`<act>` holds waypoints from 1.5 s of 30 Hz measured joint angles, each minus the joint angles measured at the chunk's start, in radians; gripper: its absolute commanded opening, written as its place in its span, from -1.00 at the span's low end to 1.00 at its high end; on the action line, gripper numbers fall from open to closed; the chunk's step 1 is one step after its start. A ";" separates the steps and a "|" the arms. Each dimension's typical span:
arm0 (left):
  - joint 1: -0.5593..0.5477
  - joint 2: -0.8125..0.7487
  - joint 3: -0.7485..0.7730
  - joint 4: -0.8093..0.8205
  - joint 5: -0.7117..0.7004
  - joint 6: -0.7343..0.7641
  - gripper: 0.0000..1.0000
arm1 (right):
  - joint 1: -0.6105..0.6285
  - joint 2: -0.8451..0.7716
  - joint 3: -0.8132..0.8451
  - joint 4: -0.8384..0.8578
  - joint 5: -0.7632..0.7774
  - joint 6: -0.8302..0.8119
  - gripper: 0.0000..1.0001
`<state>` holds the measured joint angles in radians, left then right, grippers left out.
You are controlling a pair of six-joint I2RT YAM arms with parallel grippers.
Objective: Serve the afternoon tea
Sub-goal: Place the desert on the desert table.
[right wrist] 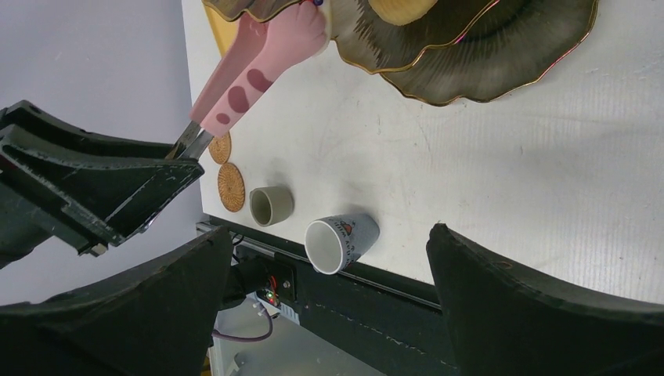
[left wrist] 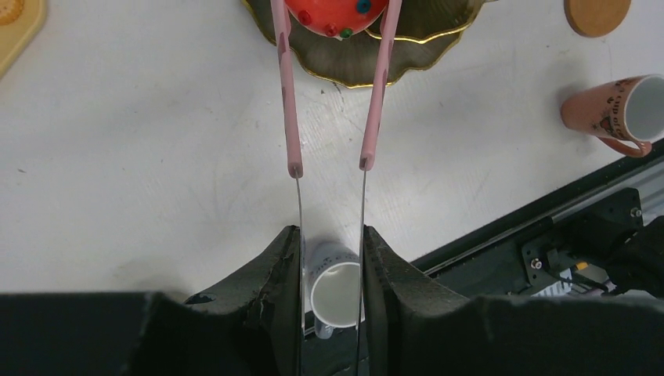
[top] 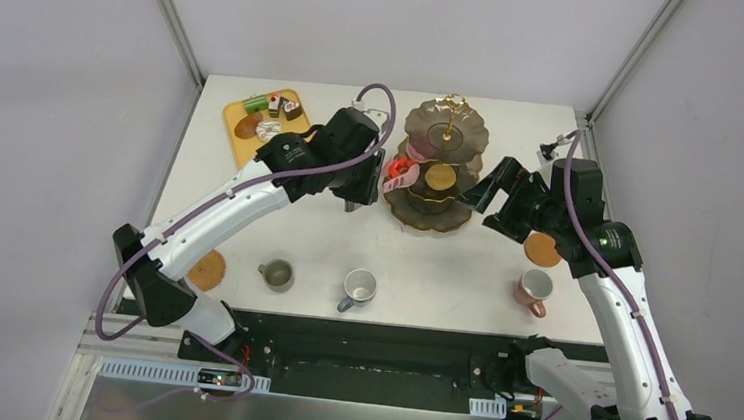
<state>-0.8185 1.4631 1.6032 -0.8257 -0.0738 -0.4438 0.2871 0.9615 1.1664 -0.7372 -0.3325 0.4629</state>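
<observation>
Starting wide with the white table [top: 444, 261]. From the left, the left arm [top: 238, 200], stretched in toward the middle. From the right, the right arm [top: 621, 310], bent in the other way.

Back centre and upright, the dark gold-rimmed three-tier stand [top: 430, 218], with an orange macaron [top: 440, 176] on its middle tier. Back left, the yellow-orange tray [top: 237, 119], carrying a green cake roll, small cakes [top: 283, 107] and a pale pink doughnut [top: 268, 130].

Now the left gripper [left wrist: 331, 243]: clamped on the metal shanks of the pink-handled tongs [left wrist: 288, 117], squeezing them narrow. Between the tong tips, a red doughnut [left wrist: 337, 16] with coloured dots, right over the left edge of a lower tier. Touching the plate or not, impossible to say.

And the right gripper [top: 483, 194]: spread wide, gripping nothing, just beside the stand's right edge.

Along the near edge, left to right: olive mug [top: 277, 275], grey-blue mug [top: 359, 287], pink mug [top: 534, 289], none on a coaster. Last, two brown coasters [top: 208, 270] left of the olive mug, and a third coaster [top: 542, 249] just behind the pink mug.
</observation>
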 measured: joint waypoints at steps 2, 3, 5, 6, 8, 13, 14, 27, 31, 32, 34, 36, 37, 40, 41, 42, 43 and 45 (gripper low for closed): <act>0.000 0.026 0.015 0.000 -0.013 0.001 -0.88 | 0.000 -0.005 0.000 0.000 0.002 0.000 0.97; 0.000 0.039 0.024 0.000 -0.015 0.001 -0.88 | 0.000 -0.007 0.000 0.000 0.002 0.000 0.98; 0.000 0.064 0.043 0.003 -0.015 0.002 -0.88 | 0.000 -0.010 0.000 0.000 0.002 0.000 0.98; 0.000 0.075 0.049 0.007 -0.014 0.002 -0.88 | 0.000 -0.010 0.000 0.000 0.002 0.000 0.98; 0.000 0.090 0.053 0.018 -0.014 0.003 -0.87 | 0.000 -0.010 0.000 -0.001 0.002 -0.001 0.98; 0.000 0.111 0.066 0.013 -0.014 0.013 -0.79 | 0.000 -0.010 0.000 -0.001 0.006 -0.003 0.98; 0.000 0.119 0.077 0.007 -0.014 0.015 -0.77 | 0.000 -0.010 0.000 -0.001 0.006 -0.003 0.98; 0.000 0.205 0.163 -0.051 -0.021 0.055 -0.31 | 0.000 -0.010 0.000 -0.001 0.007 -0.004 0.98; 0.000 0.212 0.169 -0.066 -0.040 0.071 -0.23 | 0.000 -0.010 0.000 -0.001 0.007 -0.004 0.98; 0.000 0.218 0.176 -0.073 -0.042 0.077 -0.22 | 0.000 -0.010 0.000 -0.001 0.007 -0.004 0.98; 0.001 0.230 0.186 -0.078 -0.043 0.089 -0.20 | 0.000 -0.010 0.000 -0.001 0.007 -0.004 0.98; 0.002 0.244 0.193 -0.079 -0.042 0.096 -0.20 | 0.000 -0.010 0.000 -0.001 0.007 -0.004 0.98; 0.002 0.250 0.195 -0.080 -0.042 0.097 -0.20 | 0.000 -0.010 0.000 -0.001 0.007 -0.004 0.98; 0.009 0.260 0.198 -0.080 -0.042 0.105 -0.20 | 0.000 -0.010 0.000 -0.001 0.007 -0.004 0.98; 0.013 0.263 0.200 -0.081 -0.042 0.109 -0.21 | 0.000 -0.010 0.000 -0.001 0.007 -0.004 0.98; 0.016 0.265 0.202 -0.081 -0.042 0.113 -0.21 | 0.000 -0.010 0.000 -0.002 0.007 -0.004 0.98; 0.022 0.267 0.206 -0.080 -0.042 0.117 -0.22 | 0.000 -0.010 0.000 -0.001 0.007 -0.004 0.98; 0.030 0.268 0.214 -0.080 -0.042 0.122 -0.22 | 0.000 -0.010 0.000 -0.002 0.007 -0.004 0.98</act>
<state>-0.7883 1.7309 1.8172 -0.9058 -0.1158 -0.3222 0.2871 0.9516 1.1664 -0.7387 -0.3256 0.4587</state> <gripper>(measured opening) 0.400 0.990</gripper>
